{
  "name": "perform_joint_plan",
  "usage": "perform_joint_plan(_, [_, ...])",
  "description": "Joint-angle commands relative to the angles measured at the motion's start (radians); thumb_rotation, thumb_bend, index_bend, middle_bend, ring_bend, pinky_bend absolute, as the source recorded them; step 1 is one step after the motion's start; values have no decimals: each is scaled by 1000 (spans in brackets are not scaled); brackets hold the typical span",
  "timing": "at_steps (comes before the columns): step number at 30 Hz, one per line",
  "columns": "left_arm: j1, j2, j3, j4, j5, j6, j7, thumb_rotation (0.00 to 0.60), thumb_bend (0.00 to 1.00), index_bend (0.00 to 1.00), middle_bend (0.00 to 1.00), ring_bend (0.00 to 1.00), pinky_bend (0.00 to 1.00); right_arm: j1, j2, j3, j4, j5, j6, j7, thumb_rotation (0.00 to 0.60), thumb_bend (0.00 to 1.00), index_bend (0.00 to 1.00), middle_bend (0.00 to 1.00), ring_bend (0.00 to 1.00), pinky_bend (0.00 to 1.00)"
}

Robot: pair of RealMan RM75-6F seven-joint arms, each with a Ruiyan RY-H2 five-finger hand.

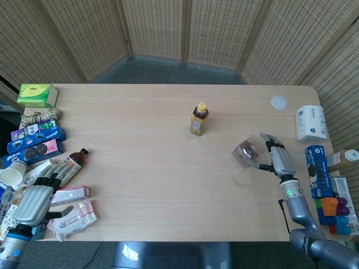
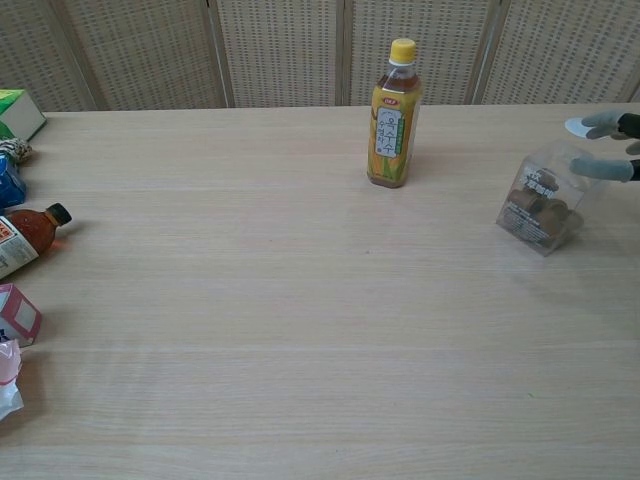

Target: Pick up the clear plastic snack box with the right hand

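The clear plastic snack box [image 1: 248, 152] [image 2: 549, 199], with brown snacks inside, sits on the table right of centre. My right hand [image 1: 277, 157] is just to its right, fingers spread, with the fingertips [image 2: 600, 168] reaching over the box's right top edge. I cannot tell whether they touch it. Nothing is held in that hand. My left hand [image 1: 35, 197] rests open at the table's front left corner beside the packets, holding nothing.
A yellow drink bottle [image 1: 198, 119] [image 2: 393, 113] stands mid-table behind the box. A white lid [image 1: 279, 102] and a tissue roll [image 1: 311, 123] lie at the far right. Coloured boxes [image 1: 318, 171] line the right edge. Snack packs and a dark bottle [image 1: 70, 166] crowd the left edge.
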Motion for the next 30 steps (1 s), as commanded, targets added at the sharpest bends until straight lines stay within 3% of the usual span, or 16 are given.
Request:
perform_joint_plan(1, [0, 0, -1, -1, -2, 0, 2, 600, 227, 4, 0, 0, 0, 18, -35, 5, 51, 6, -23, 10, 234, 0, 0, 0, 0, 0])
perform_joint_plan(21, [6, 10, 2, 2, -5, 9, -13, 600, 229, 0, 0, 0, 0, 80, -177, 34, 267, 47, -115, 21, 246, 0, 0, 0, 0, 0])
perform_joint_plan(23, [10, 11, 4, 3, -3, 15, -15, 600, 228, 0, 0, 0, 0, 86, -195, 43, 297, 51, -116, 32, 303, 0, 0, 0, 0, 0])
perform_joint_plan(26, [17, 16, 8, 4, -4, 22, -19, 600, 228, 0, 0, 0, 0, 92, -212, 54, 328, 53, -118, 56, 488, 1, 0, 0, 0, 36])
perform_joint_plan(28, [20, 17, 9, 5, -3, 26, -21, 600, 226, 1, 0, 0, 0, 95, -221, 58, 344, 55, -123, 63, 589, 3, 0, 34, 14, 162])
perform_joint_plan(30, [24, 18, 10, 6, -1, 31, -26, 600, 228, 0, 0, 0, 0, 97, -230, 64, 358, 59, -129, 75, 600, 7, 0, 137, 84, 249])
